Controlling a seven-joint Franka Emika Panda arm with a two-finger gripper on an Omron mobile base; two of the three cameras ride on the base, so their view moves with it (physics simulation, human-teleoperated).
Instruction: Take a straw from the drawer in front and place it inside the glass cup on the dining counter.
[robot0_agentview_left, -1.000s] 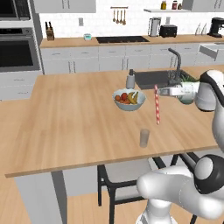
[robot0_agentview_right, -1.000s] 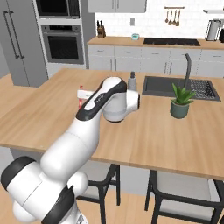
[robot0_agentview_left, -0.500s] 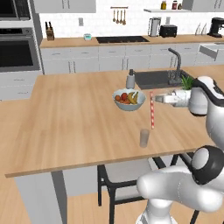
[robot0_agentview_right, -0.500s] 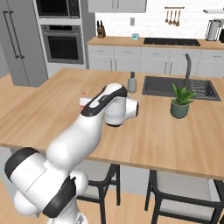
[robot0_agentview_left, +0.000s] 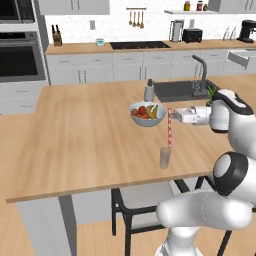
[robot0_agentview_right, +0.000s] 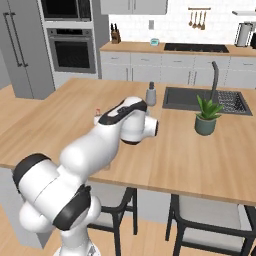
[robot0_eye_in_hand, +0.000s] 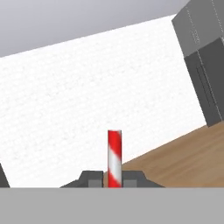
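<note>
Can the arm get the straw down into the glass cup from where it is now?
Probably yes. The pincer holds the straw upright, its lower end just above the glass cup, slightly to one side; nothing stands between them.

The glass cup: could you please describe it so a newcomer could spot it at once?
On the wood-topped dining counter, look near its front edge, in front of the fruit bowl. The glass cup stands there, just below the straw. It is small and see-through, unlike the grey soap bottle.
</note>
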